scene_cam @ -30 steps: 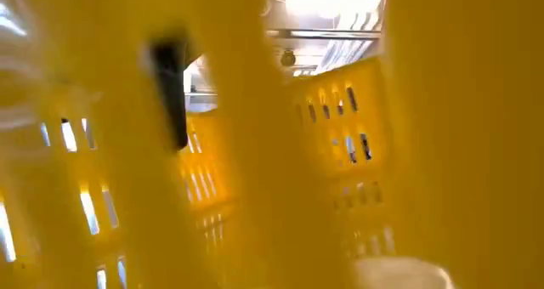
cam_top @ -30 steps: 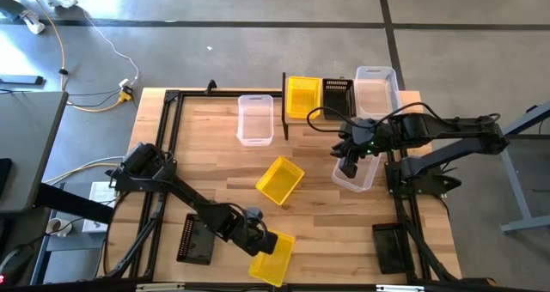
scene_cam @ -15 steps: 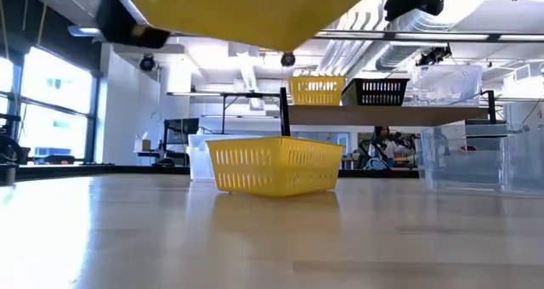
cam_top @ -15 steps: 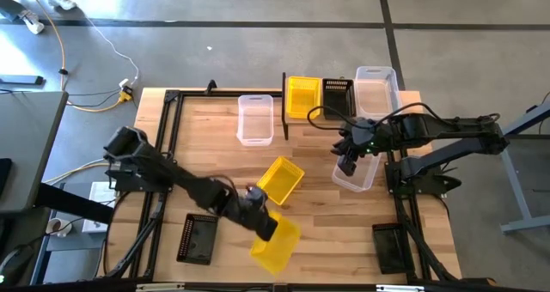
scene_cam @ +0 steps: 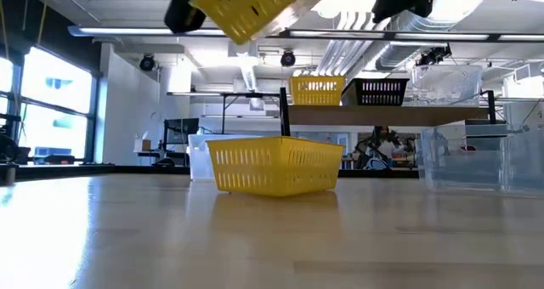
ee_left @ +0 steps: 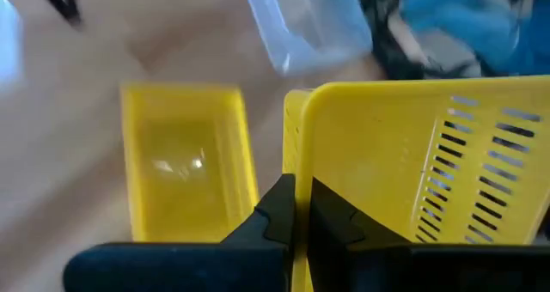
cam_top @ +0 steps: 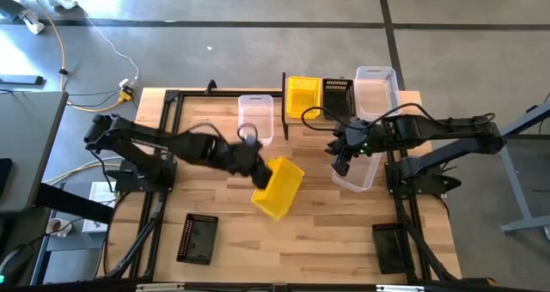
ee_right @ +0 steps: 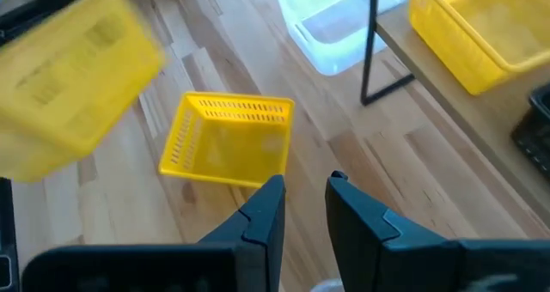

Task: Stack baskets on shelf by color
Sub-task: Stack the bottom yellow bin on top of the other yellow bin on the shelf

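**Carried yellow basket sits short of the shelf**

The yellow basket (cam_top: 277,189) hangs tilted above the table, pinched by its wall in the left gripper (cam_top: 254,165). The shelf (cam_top: 344,118) lies beyond it. Right gripper (cam_top: 340,161), fingers slightly apart, holds nothing.

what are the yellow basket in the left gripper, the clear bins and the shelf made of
Carried yellow basket, held by the left gripper: looks like opaque moulded plastic, slightly glossy, with slotted walls. Clear bins: probably translucent plastic; the wood shows through them. Shelf: a pale wood plank, matte, on thin black posts that look like metal.
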Tool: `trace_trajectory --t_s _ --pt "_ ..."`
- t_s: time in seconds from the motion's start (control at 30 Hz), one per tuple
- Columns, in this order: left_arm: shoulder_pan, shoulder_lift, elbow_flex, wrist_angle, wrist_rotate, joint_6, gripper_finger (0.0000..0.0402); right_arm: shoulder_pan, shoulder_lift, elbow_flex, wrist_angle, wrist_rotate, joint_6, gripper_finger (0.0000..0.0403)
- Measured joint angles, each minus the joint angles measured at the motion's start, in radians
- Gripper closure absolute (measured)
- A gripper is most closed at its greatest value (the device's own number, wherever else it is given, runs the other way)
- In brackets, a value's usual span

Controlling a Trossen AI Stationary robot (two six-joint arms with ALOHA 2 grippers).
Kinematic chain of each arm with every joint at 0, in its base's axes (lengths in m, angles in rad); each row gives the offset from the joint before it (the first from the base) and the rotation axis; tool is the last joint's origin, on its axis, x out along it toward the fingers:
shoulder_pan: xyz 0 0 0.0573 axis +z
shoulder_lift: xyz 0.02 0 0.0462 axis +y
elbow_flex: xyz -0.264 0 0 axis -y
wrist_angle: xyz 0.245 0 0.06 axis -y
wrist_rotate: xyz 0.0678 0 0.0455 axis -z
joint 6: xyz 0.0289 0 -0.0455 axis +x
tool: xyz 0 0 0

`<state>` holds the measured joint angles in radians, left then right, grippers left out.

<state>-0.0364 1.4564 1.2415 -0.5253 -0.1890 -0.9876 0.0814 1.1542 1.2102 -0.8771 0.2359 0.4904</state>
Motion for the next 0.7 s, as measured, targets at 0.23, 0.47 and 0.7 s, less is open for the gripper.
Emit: trace_trajectory --t_s 0.23,0.47,0.7 --pt "0.157 -0.056 0.0 -0.006 -0.085 0.113 0.0398 0.0 0.048 0.0 0.237 0.001 -0.075 0.0329" --pt "0.244 -0.087 0.0 -0.008 -0.218 0.165 0.0398 -0.003 0.064 0.0 0.472 0.089 -0.217 0.0329" --pt "0.241 -0.1 0.0 0.01 -0.426 0.181 0.0398 -0.003 0.064 0.0 0.546 0.227 -0.293 0.0327"
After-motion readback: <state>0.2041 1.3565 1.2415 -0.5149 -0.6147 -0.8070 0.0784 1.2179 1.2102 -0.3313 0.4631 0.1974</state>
